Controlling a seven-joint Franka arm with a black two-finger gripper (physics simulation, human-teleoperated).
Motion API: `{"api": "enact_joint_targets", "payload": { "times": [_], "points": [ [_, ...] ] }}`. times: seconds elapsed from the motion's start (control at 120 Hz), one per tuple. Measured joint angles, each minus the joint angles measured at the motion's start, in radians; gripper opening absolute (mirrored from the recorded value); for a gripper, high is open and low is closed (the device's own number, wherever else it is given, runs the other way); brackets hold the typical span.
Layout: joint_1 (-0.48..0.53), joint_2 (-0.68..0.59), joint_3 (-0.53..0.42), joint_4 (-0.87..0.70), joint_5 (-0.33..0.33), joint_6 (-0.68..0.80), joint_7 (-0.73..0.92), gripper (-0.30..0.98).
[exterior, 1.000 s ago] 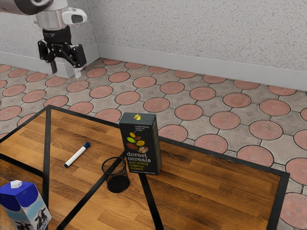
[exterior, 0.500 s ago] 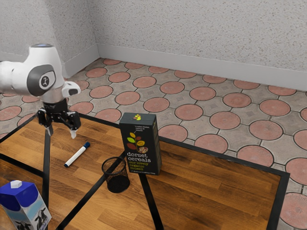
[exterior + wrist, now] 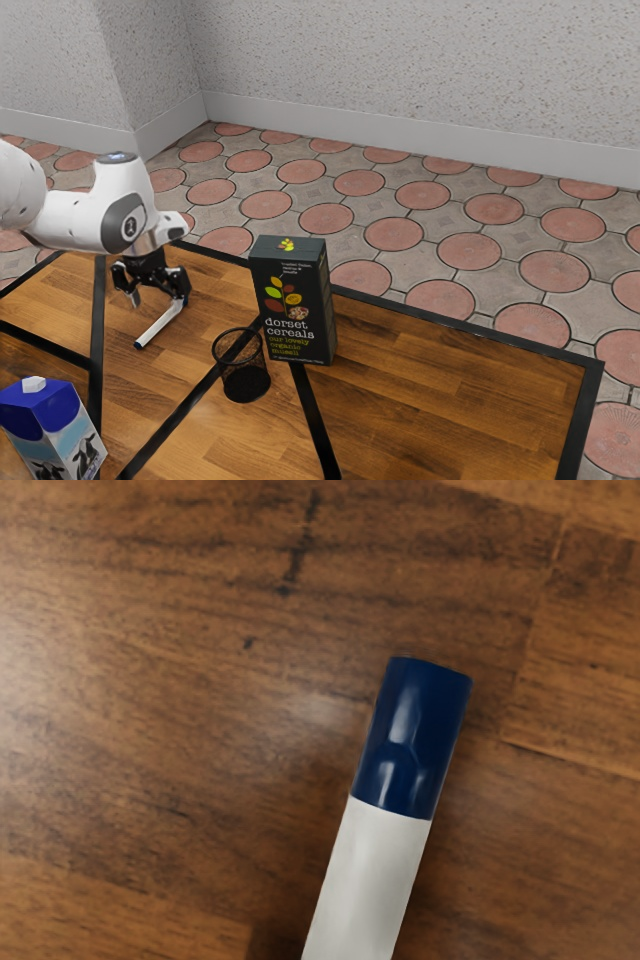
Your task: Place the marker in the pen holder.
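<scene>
Above the pen holder is open room, but the cereal box stands close, perhaps touching.

Cereal box, milk carton.

What we can't fully see.
In the exterior view, the gripper hides the capped end of the marker, and the wrist view cuts off the white barrel at its lower edge, beside a dark blur we can't name. The arm runs out past the exterior view's left; the milk carton and the table are cut by its lower edge. The cereal box covers part of the table's edge nearest the wall, its smallest print too tiny for us.
</scene>
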Motion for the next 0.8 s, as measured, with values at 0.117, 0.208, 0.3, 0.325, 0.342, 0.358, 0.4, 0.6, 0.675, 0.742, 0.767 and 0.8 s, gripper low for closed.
{"api": "enact_joint_targets", "payload": {
  "times": [0.117, 0.208, 0.3, 0.325, 0.342, 0.358, 0.4, 0.6, 0.675, 0.742, 0.767, 0.8],
  "points": [
    [0.000, 0.072, 0.002, 0.075, 0.000, 0.030, 0.031, 0.68],
    [0.000, 0.095, 0.002, 0.092, -0.004, 0.045, 0.054, 0.68],
    [-0.001, 0.102, 0.002, 0.092, -0.021, 0.055, 0.073, 0.68],
    [-0.001, 0.103, 0.002, 0.091, -0.024, 0.057, 0.078, 0.68],
    [-0.001, 0.103, 0.002, 0.091, -0.027, 0.058, 0.081, 0.68],
    [-0.001, 0.104, 0.002, 0.090, -0.029, 0.059, 0.084, 0.68],
    [-0.002, 0.106, 0.002, 0.089, -0.034, 0.062, 0.091, 0.68],
    [-0.002, 0.108, 0.002, 0.089, -0.044, 0.069, 0.118, 0.58],
    [-0.003, 0.107, 0.002, 0.089, -0.044, 0.069, 0.125, 0.42],
    [-0.003, 0.107, 0.002, 0.089, -0.040, 0.069, 0.131, 0.27],
    [-0.003, 0.107, 0.002, 0.089, -0.039, 0.069, 0.133, 0.23],
    [-0.003, 0.107, 0.002, 0.089, -0.038, 0.069, 0.136, 0.17]
  ]
}}
